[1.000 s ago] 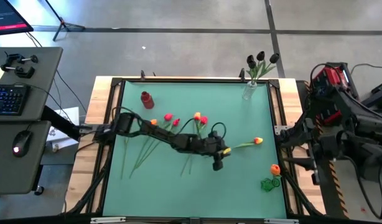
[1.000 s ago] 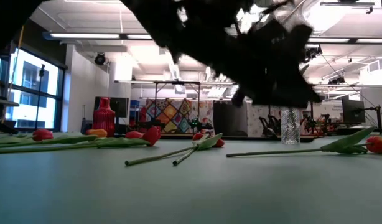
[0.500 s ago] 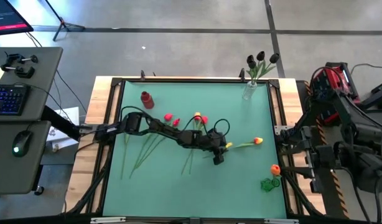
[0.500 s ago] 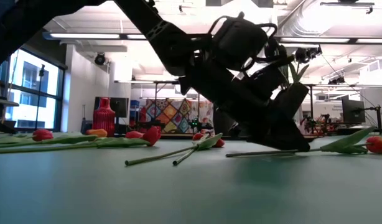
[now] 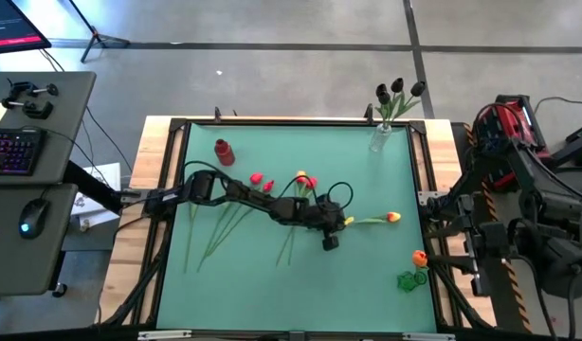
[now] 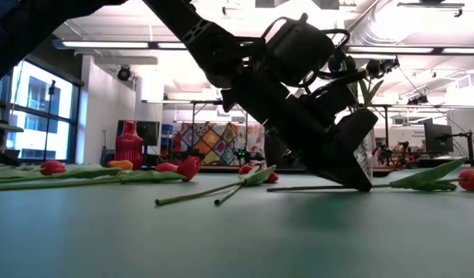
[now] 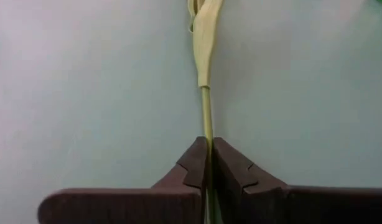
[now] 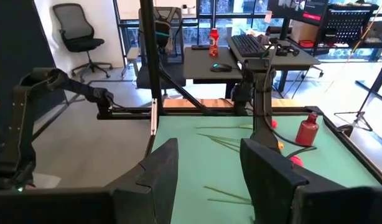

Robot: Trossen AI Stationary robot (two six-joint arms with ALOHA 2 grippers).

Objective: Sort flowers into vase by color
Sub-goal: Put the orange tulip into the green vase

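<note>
An orange tulip (image 5: 393, 217) lies on the green table top right of the middle, its stem (image 6: 314, 188) flat on the surface. My left gripper (image 5: 336, 232) is down on that stem, shut on it, well back from the head (image 6: 472, 179). Red and orange tulips (image 5: 263, 180) lie scattered left of the middle. Beside them stands a red vase (image 5: 224, 151). A clear vase (image 5: 381, 138) at the far right corner holds dark tulips (image 5: 397, 90). My right gripper (image 8: 206, 168) waits open, high beyond the table's right edge. My left gripper pinches the thin stem (image 7: 207, 124) between its two fingertips (image 7: 194, 168), some way below the leaf (image 7: 204, 37). The fingers slant down from the table's left, in line with the stem. The stem still lies on the table, a short piece (image 6: 279, 188) sticking out behind the fingers.
An orange tulip stands in a green vase near the right edge at the front. Wooden rails and dark frame bars (image 5: 168, 189) border the table. A desk with keyboard and mouse (image 5: 26, 152) stands to the left.
My left gripper has come down from above the table onto the orange tulip's stem, tipping more steeply, and has shut on it. The tulip stays lying on the table.
</note>
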